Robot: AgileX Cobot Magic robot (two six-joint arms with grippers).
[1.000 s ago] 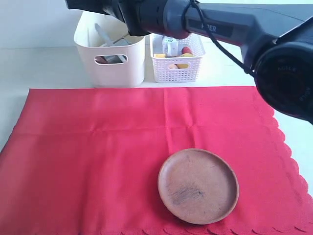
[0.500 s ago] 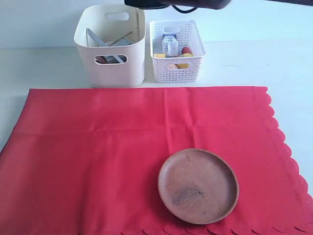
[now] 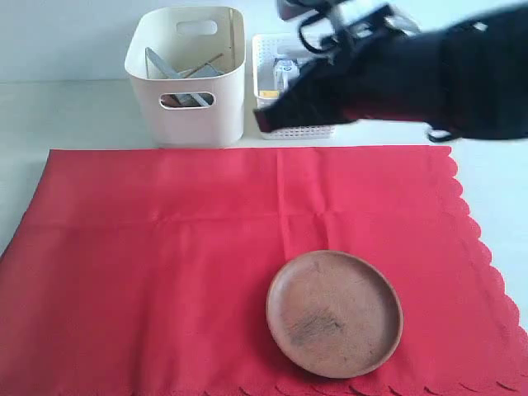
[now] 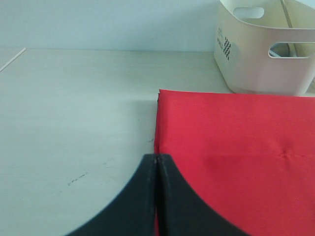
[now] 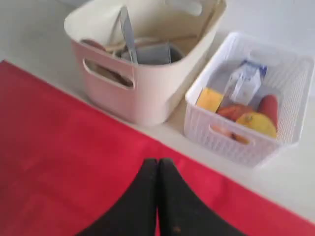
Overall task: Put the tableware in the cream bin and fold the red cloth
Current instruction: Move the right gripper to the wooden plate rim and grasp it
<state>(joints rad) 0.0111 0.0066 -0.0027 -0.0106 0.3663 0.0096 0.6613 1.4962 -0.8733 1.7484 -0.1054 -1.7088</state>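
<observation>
In the exterior view the cloth [image 3: 148, 247] lies flat on the tabletop [image 3: 74, 115] and the plate [image 3: 334, 313] stands on its near right part, away from the bin [image 3: 188, 111], which is just behind the far edge of the cloth. The right arm [image 3: 429, 82] is only a dark blur there and hides most of the basket [image 3: 266, 49]. The left end effector does not appear in that view. The right wrist view shows what the blur covers: the right end effector [image 5: 157, 164] has its two fingers pressed together with nothing between them, above the far edge of the cloth, in front of the bin and the basket. This view also looks into the bin, where a knife [image 5: 128, 34] leans among other tableware, and into the basket, with a carton [image 5: 243, 81] and some food pieces. The left wrist view shows the left end effector [image 4: 156, 160], also pressed together and empty, well short of the far left corner of the cloth. Half a second ago the arm was only at the top edge of the exterior view. Now it reaches in from the right, in front of the basket. Cloth, plate and bin have not moved.
</observation>
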